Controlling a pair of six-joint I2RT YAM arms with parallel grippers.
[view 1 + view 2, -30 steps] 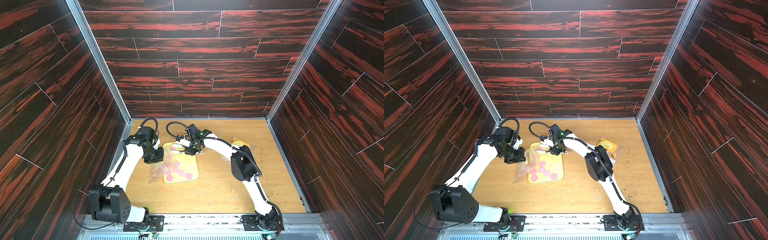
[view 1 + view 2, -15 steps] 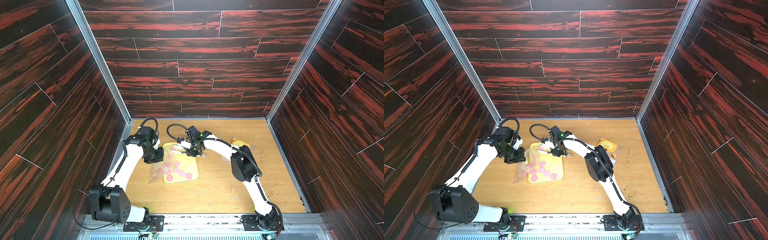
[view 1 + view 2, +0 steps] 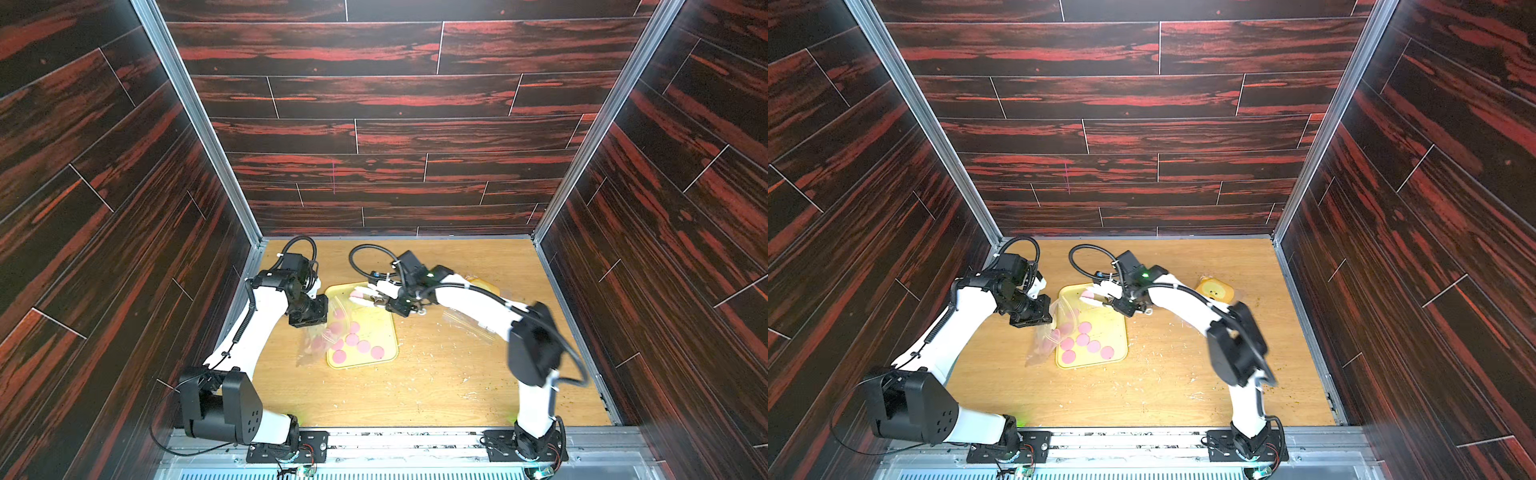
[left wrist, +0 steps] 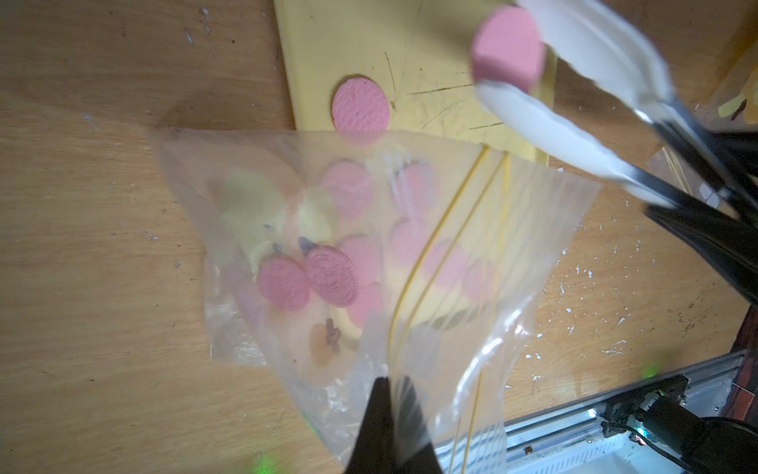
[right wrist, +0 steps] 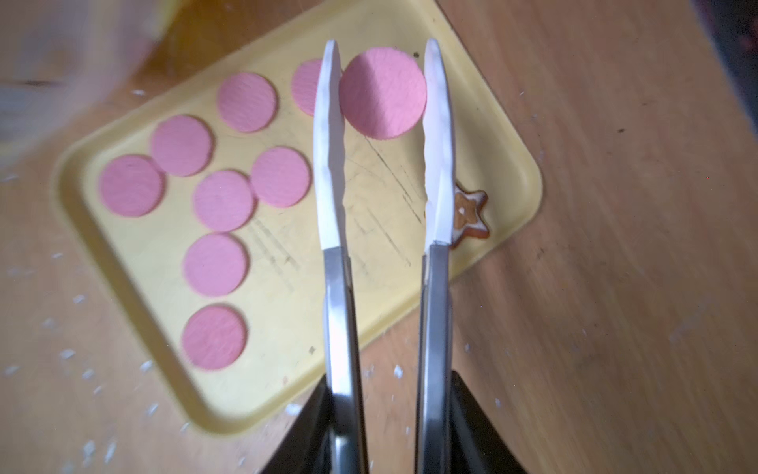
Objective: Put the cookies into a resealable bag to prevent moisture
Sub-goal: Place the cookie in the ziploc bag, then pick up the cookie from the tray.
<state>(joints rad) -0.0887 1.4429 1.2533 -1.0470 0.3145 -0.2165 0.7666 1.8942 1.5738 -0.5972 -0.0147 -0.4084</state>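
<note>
Carrying step: the right gripper (image 5: 389,427) is squeezing a pair of tongs (image 5: 334,287) partway closed, their white tips pinching one pink cookie (image 5: 382,93) above the 12 o'clock end of the yellow tray (image 3: 376,320). The left gripper (image 4: 387,410) is clamping fully onto the rim of the resealable bag (image 4: 369,246) at the tray's 9 o'clock side (two cookies seemingly inside). Next, the tongs are needing a swing toward 8 o'clock, over the bag mouth, then a release; other cookies (image 5: 223,199) are waiting on the tray.

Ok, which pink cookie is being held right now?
The cookie pinched in the right hand, above the tray; the other cookies lie flat on it or inside the bag.
</note>
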